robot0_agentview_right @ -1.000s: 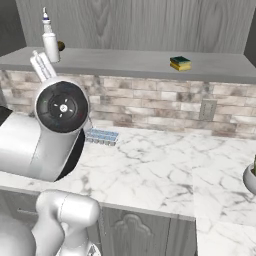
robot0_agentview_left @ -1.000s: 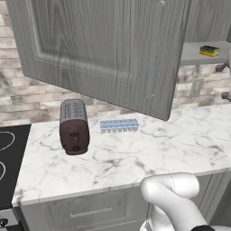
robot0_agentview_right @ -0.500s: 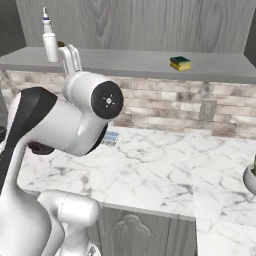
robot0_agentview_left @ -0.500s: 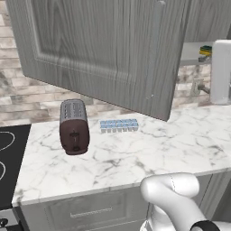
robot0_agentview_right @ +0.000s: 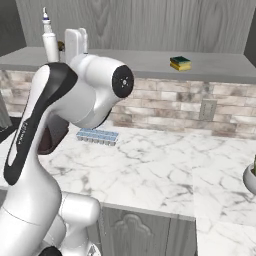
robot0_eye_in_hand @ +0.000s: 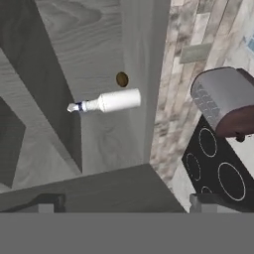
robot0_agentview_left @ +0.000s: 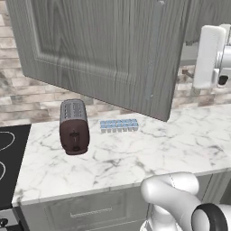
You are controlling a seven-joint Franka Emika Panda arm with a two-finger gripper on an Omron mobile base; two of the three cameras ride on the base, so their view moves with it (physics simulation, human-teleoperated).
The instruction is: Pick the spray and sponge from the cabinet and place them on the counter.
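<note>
I'm lining the gripper (robot0_eye_in_hand: 124, 203) – jaws wide open, holding nothing – on the spray (robot0_eye_in_hand: 106, 102) in the cabinet (robot0_eye_in_hand: 106, 44) – prob light, slick plastic, tippy, so grabbing mid-body.

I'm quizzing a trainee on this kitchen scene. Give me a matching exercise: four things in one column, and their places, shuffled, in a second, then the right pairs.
Things:
1. spray bottle
2. sponge
3. toaster
4. ice-cube tray

Places:
A. standing on the counter beside the stovetop
B. standing at the left end of the cabinet shelf, close to the robot's hand
C. flat on the counter, below the open cabinet door
D. alone on the shelf, further right

Pairs: 1-B, 2-D, 3-A, 4-C
</note>
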